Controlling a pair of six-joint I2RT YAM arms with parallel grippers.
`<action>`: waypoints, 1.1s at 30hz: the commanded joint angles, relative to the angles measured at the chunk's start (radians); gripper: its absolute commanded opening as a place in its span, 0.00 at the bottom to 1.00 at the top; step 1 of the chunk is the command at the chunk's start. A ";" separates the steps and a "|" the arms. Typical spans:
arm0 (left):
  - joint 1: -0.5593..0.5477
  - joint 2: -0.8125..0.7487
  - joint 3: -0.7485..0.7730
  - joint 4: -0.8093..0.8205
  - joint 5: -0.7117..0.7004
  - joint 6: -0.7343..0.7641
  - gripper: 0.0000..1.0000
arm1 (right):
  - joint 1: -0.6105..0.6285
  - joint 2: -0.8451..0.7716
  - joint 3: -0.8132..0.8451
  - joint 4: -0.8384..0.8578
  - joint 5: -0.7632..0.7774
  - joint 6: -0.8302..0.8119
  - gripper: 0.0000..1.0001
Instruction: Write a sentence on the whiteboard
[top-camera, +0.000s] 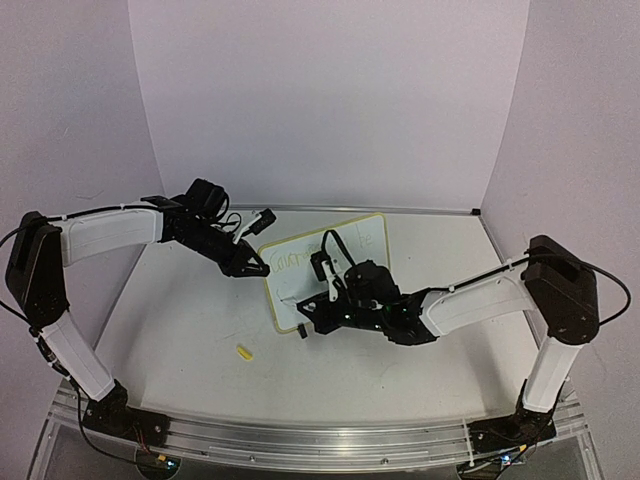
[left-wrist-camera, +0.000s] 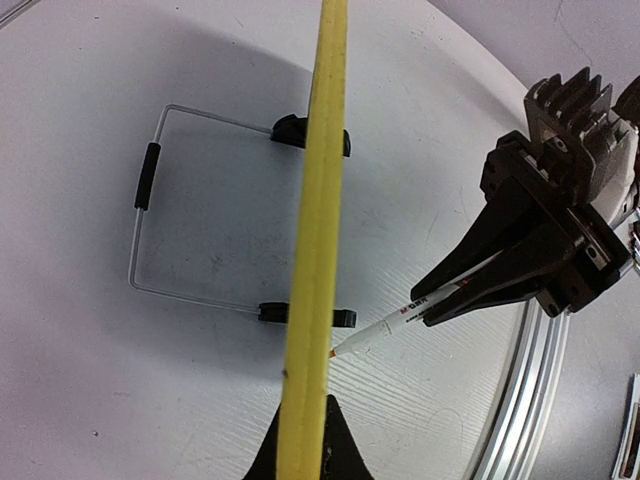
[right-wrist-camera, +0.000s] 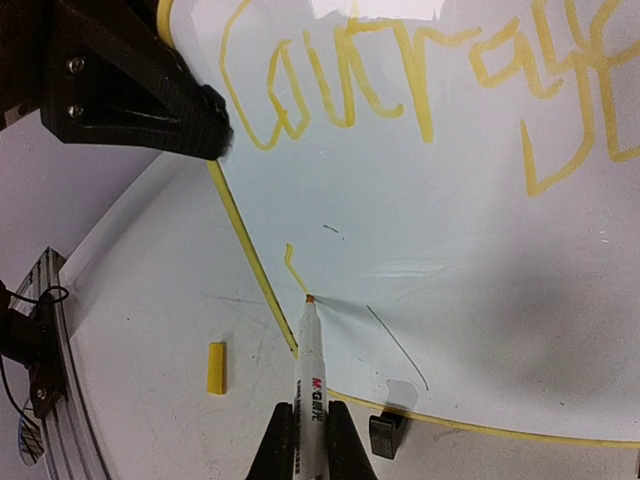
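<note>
The whiteboard (top-camera: 335, 262) stands tilted on the table, white with a pale yellow frame. My left gripper (top-camera: 260, 267) is shut on its left frame edge; in the left wrist view the frame (left-wrist-camera: 318, 230) runs between my fingertips (left-wrist-camera: 305, 418). My right gripper (top-camera: 308, 312) is shut on a white marker (right-wrist-camera: 308, 365) whose tip touches the board's lower left, at the end of a short yellow stroke (right-wrist-camera: 293, 265). The sentence (right-wrist-camera: 400, 80) shows as yellow cursive across the board's upper part. The marker also shows in the left wrist view (left-wrist-camera: 395, 320).
A small yellow marker cap (top-camera: 243, 351) lies on the table in front of the board, also in the right wrist view (right-wrist-camera: 216, 366). A wire stand (left-wrist-camera: 148, 190) and black clip feet (right-wrist-camera: 385, 435) hold the board up. A metal rail runs along the table's near edge.
</note>
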 joint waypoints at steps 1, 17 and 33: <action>-0.002 0.016 0.008 -0.041 -0.128 0.050 0.00 | -0.001 0.017 -0.005 0.014 0.014 0.013 0.00; -0.003 0.018 0.008 -0.041 -0.126 0.050 0.00 | -0.001 -0.010 -0.023 0.123 0.021 0.056 0.00; -0.003 0.016 0.008 -0.043 -0.126 0.049 0.00 | -0.002 -0.011 -0.042 0.116 0.087 0.086 0.00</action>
